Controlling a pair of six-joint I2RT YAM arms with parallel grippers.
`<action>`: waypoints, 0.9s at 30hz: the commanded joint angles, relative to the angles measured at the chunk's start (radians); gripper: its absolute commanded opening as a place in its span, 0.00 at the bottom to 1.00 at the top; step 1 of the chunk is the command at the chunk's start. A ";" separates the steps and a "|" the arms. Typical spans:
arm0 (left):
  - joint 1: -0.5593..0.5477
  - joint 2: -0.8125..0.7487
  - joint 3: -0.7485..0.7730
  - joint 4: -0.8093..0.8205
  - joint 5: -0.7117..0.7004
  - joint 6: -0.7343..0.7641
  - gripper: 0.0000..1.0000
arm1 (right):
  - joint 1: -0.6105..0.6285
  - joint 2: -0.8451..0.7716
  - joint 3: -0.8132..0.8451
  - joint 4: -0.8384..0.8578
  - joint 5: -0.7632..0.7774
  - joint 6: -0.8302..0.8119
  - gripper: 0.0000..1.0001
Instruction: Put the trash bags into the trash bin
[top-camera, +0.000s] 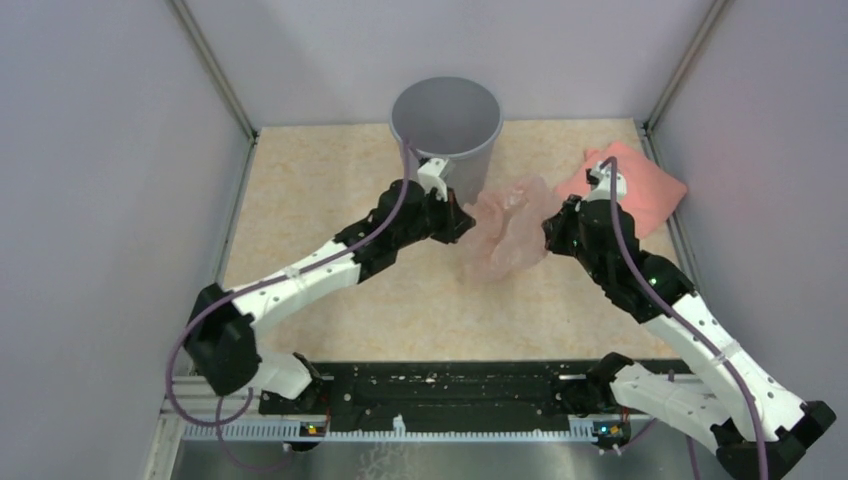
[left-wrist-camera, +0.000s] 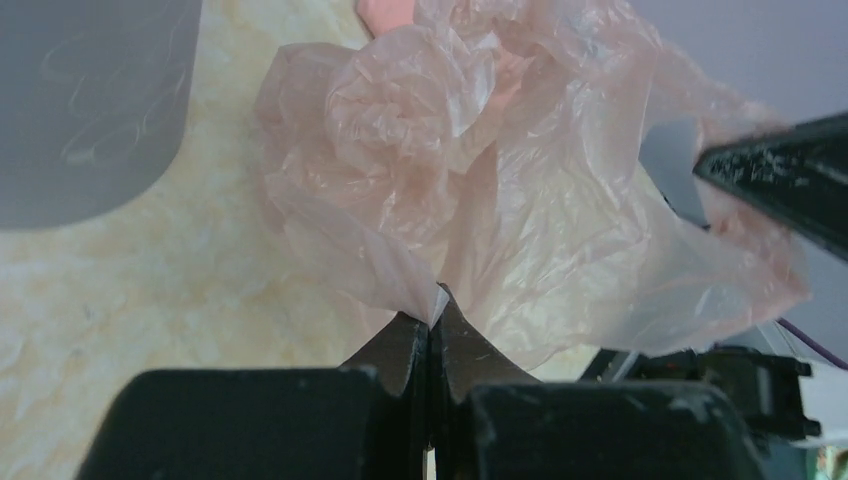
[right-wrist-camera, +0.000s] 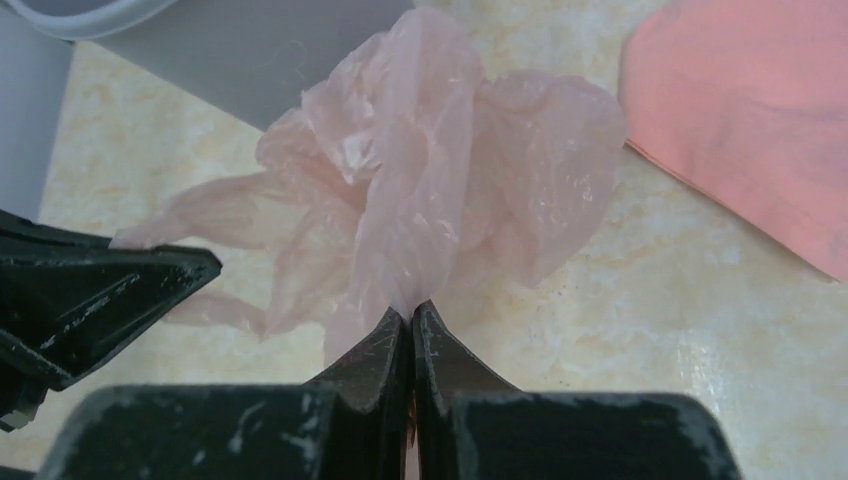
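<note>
The pale pink translucent trash bag (top-camera: 508, 228) hangs crumpled between my two grippers, just right of and in front of the grey round trash bin (top-camera: 446, 128). My left gripper (top-camera: 467, 222) is shut on the bag's left edge; the pinch shows in the left wrist view (left-wrist-camera: 433, 312), with the bag (left-wrist-camera: 480, 170) bunched beyond it. My right gripper (top-camera: 549, 228) is shut on the bag's right edge, seen in the right wrist view (right-wrist-camera: 411, 318) with the bag (right-wrist-camera: 420, 200) ahead. The bin's wall shows in both wrist views (left-wrist-camera: 90, 100) (right-wrist-camera: 230, 50).
An opaque salmon-pink folded bundle (top-camera: 630, 188) lies at the back right against the wall; it also shows in the right wrist view (right-wrist-camera: 750, 120). Grey enclosure walls stand on the left, back and right. The beige tabletop (top-camera: 330, 190) lies around the bin.
</note>
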 joint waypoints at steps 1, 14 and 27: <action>-0.003 0.203 0.136 0.131 -0.003 0.099 0.00 | 0.004 0.071 0.011 -0.001 0.083 -0.005 0.00; -0.021 0.597 0.528 0.094 -0.159 0.230 0.00 | -0.086 0.197 -0.003 0.099 0.044 0.001 0.00; 0.077 0.790 0.709 0.011 -0.261 0.235 0.00 | -0.106 0.232 -0.041 0.148 -0.075 -0.042 0.00</action>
